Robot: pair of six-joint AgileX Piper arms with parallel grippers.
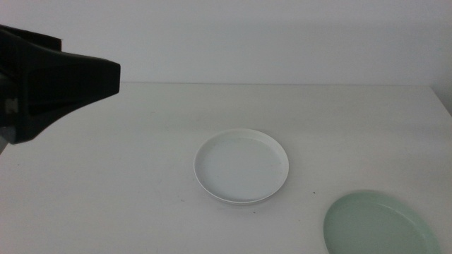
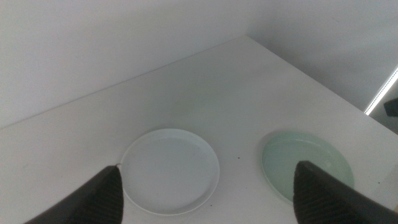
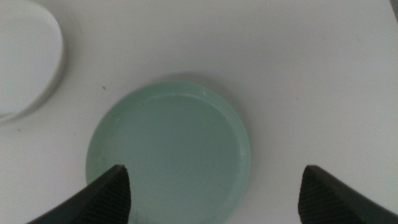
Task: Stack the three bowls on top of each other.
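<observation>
A white bowl lies upright at the middle of the table. A pale mint green bowl lies near the front right corner, cut off by the picture's edge. My left gripper hangs high over the table's left side, close to the camera. In the left wrist view its jaws stand wide open and hold nothing, with the white bowl and the mint bowl far below. My right gripper is open and hovers straight above the mint bowl; the white bowl's rim shows beside it.
The white table ends at a plain white wall at the back. Its right edge runs close to the mint bowl. Bare tabletop lies between the two bowls and to the left of the white one.
</observation>
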